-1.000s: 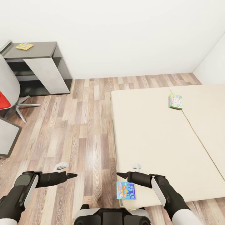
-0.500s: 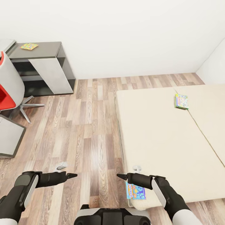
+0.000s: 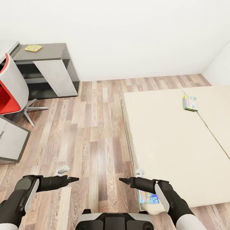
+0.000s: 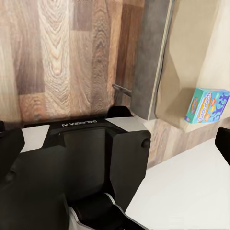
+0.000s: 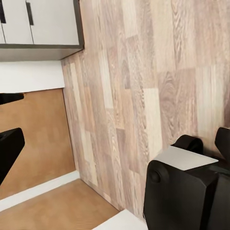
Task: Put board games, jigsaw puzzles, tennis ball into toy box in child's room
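Observation:
Two board games lie on the beige bed [image 3: 172, 140]. One [image 3: 190, 103] is far along the mattress. The other [image 3: 147, 197] [image 4: 207, 105] rests at the bed's near corner, partly hidden under my right forearm. A jigsaw puzzle [image 3: 33, 48] lies on the dark grey shelf unit [image 3: 52, 52] by the far wall. Low in front of my body, above the wood floor, my left gripper [image 3: 72, 180] and right gripper [image 3: 125, 180] point toward each other. Both are open and hold nothing. The toy box and the tennis ball are out of view.
A red and grey swivel chair [image 3: 9, 91] stands at the left. A grey-white drawer unit [image 3: 11, 142] [image 5: 38, 21] sits below it. Wood-plank floor [image 3: 92, 127] runs between the furniture and the bed. My own base [image 4: 96, 158] is under the arms.
The whole view has shifted, so the bed, games and shelf unit sit further right in the picture. Both arms keep the same pose and both grippers stay open.

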Controlling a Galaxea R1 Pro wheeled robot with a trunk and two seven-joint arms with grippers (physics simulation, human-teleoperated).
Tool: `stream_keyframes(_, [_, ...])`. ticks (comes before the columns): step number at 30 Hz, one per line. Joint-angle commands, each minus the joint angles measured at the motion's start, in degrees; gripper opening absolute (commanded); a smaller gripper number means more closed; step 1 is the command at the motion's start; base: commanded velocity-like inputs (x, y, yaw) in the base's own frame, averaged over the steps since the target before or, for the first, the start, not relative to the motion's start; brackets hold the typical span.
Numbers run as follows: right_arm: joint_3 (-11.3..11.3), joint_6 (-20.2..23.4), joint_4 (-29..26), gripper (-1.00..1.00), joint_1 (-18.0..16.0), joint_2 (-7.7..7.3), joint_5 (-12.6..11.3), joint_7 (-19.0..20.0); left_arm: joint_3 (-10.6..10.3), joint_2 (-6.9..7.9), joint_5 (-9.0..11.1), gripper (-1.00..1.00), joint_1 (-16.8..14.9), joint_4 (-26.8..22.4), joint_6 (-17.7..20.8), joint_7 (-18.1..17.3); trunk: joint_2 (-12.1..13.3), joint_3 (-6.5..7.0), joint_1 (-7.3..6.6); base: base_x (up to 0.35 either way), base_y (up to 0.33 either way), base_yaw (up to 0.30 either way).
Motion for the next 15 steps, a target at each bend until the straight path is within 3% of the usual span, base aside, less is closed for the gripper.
stream_keyframes(1, [0.12,0.43,-0.05,1.00,-0.02,-0.01,-0.42,-0.10,0.06,0.00,0.04,1.00,-0.03,-0.01,0.42,-0.16,-0.09,-0.04,0.03,0.000,0.245,-0.160])
stream_keyframes(15, [0.12,0.43,0.63,1.00,-0.06,0.22,-0.42,-0.10,0.08,0.00,0.04,1.00,-0.03,-0.01,0.48,-0.23,-0.09,0.54,0.03,0.000,0.276,-0.233])
